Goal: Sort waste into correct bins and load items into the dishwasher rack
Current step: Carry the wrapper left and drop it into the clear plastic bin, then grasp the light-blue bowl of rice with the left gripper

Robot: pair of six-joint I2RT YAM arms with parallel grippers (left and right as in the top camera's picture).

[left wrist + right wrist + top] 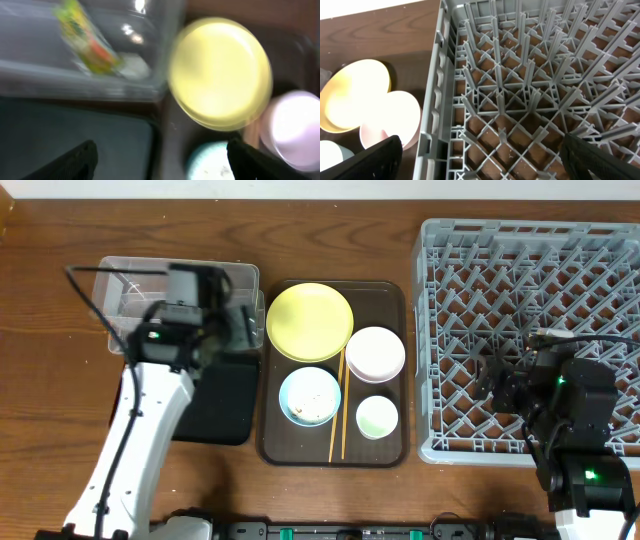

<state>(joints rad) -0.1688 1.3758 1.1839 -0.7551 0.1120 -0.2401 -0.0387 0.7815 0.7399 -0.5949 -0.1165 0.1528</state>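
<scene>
The yellow-green wrapper (87, 42) lies inside the clear box (130, 290), next to the black tray (222, 402). My left gripper (243, 328) is open and empty over the box's right edge; in the blurred left wrist view it (162, 165) hangs above the black tray (75, 130). The yellow plate (309, 320), pinkish-white bowl (375, 352), light blue bowl (309, 396) with food specks, pale cup (377, 417) and chopsticks (338, 410) sit on the brown tray. My right gripper (493, 380) (485, 160) is open and empty over the grey rack (530, 240).
The brown serving tray (395, 295) lies between the black tray and the rack. The rack's left wall (437, 100) stands close to the pinkish-white bowl (390, 120) and the yellow plate (355, 95). The rack holds only its pegs.
</scene>
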